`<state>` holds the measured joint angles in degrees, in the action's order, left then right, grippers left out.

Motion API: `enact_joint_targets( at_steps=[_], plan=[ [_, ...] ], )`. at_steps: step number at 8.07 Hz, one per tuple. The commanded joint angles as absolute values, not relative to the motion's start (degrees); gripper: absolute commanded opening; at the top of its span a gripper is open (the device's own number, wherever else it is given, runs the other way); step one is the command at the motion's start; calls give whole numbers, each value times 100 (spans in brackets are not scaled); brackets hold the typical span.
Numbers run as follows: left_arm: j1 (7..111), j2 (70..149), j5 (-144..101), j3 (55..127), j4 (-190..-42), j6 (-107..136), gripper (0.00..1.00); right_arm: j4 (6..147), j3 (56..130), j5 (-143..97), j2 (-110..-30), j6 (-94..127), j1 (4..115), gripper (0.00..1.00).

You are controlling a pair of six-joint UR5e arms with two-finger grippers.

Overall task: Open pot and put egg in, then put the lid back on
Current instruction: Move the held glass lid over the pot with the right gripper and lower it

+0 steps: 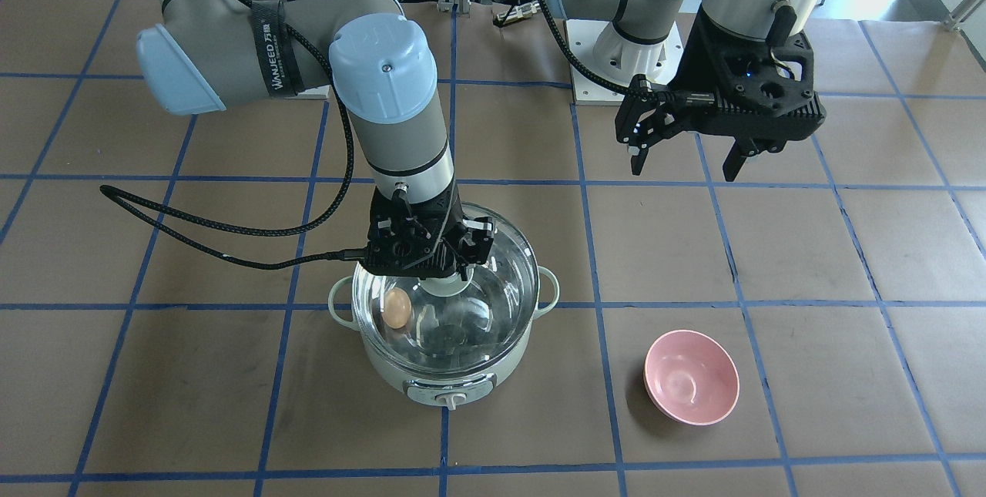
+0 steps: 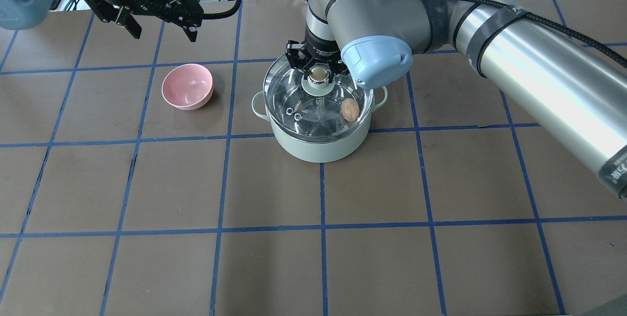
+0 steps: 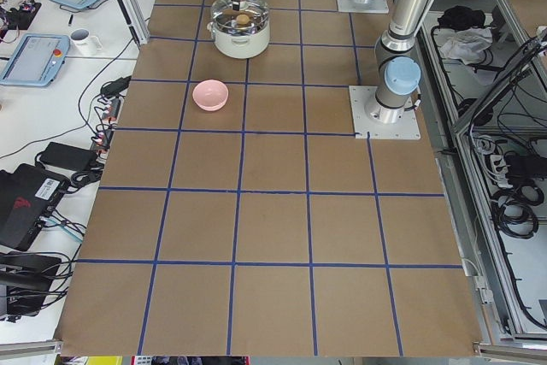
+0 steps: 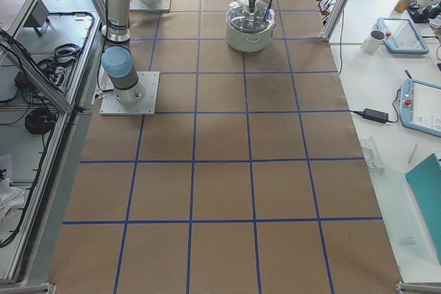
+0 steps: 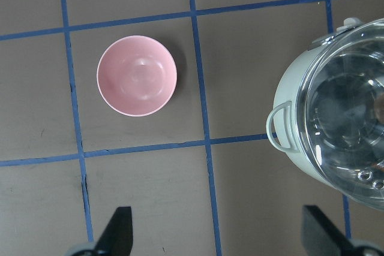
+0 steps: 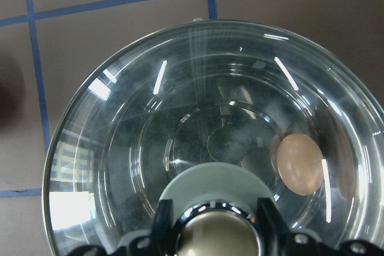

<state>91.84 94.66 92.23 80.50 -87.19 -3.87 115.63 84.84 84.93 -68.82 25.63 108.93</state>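
The pot (image 2: pixel 318 148) stands on the table (image 1: pixel 847 266). It is round and pale mint green, with a loop handle on each side and a control knob (image 1: pixel 453 400) on its front. The lid (image 2: pixel 296 91), a clear glass disc with a pale-green centre, lies over the pot's mouth.

Through the glass shows the shiny steel inside and the egg (image 2: pixel 349 109), small, tan and oval. It rests low against the inner wall, on the side toward the robot's right.

The right pincer (image 2: pixel 318 72) comes straight down on the lid's round beige knob (image 6: pixel 219 237). It is clenched on it, one black finger (image 6: pixel 161 223) pressed to each side.

The left pincer (image 1: pixel 684 172) hangs released, jaws wide apart, above bare table and well apart from the pot.

A pink bowl (image 2: pixel 187 85) sits upright on the table near the pot, on the robot's left. The left wrist view looks down on it.
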Motion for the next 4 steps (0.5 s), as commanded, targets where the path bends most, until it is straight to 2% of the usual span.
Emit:
enact_joint_targets(
  at_steps=[1,4],
  plan=[
    [9185,9466,9229,8059,-8719,-387,100,11601,8578,8508,-6882,2522,10890,0],
    [9185,9466,9246,8060,-8719,-387,100,11707,8631,8490,-6882,2531,10890,0]
  ],
)
